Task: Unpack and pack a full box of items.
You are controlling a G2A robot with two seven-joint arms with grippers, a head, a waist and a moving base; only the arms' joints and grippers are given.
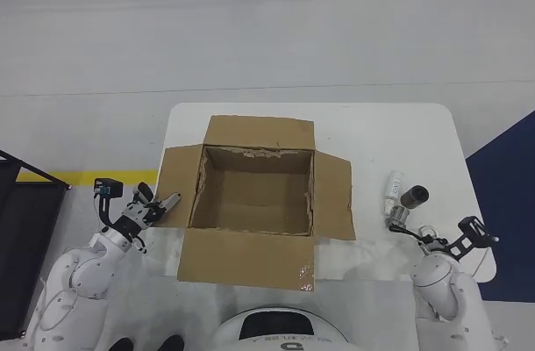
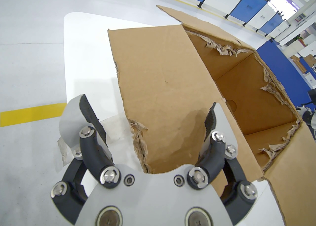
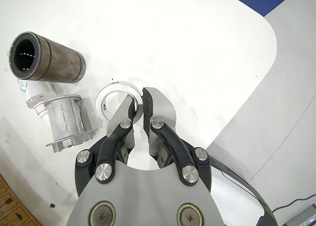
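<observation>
- The right hand (image 3: 140,108) is narrowed onto a silver ring (image 3: 116,93): one pad sits inside the ring and the other outside, pinching its rim between them.
- I cannot tell whether the ring rests on the desk (image 1: 381,132) or is raised off it.
- Just beside the ring lies a silver flanged part (image 3: 66,123) with slotted walls, on its side.
- A dark cylinder (image 3: 49,61) stands upright just beyond the flanged part, with its hollow bore showing at one end.
- A white bottle (image 3: 33,98) lies beside the dark cylinder and touches the flanged part (only its neck and a little of its body show in the wrist view).
- These things are grouped near the desk's right edge, toward its near right corner and well apart from the box (image 1: 254,202).
- The left hand (image 2: 148,115) is spread wide and holds nothing.
- It hovers at the desk's left edge, over the outer end of the box's left flap (image 2: 160,76), with one finger to either side of the flap's torn corner.
- The box stands on the left half of the desk, open at the top, with all four flaps folded outward.
- Its near flap reaches the desk's near edge, and its left flap reaches the left edge.
- Torn paper runs along the box's inner rims.
</observation>
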